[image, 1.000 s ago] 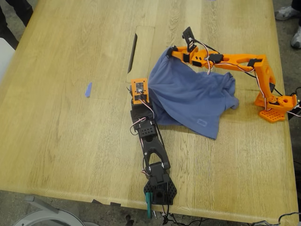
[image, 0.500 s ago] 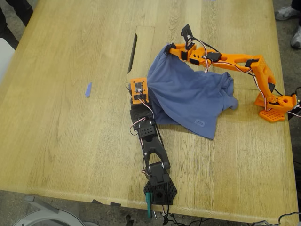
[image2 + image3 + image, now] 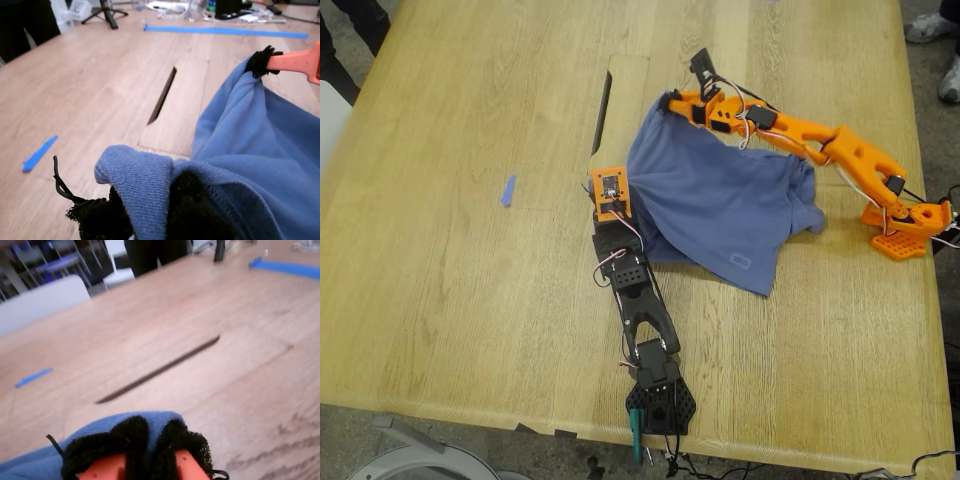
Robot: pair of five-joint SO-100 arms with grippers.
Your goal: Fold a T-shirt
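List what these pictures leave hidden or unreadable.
- T-shirt: chest print not visible in any view; in the exterior view only a small label, too small to read.
- First gripper: fingertips wrapped in cloth in its wrist view.
- Second gripper: blurred, cut off by the frame's edge.
- Table under the shirt: covered.

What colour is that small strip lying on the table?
Blue; the strip shows best in the first wrist view.
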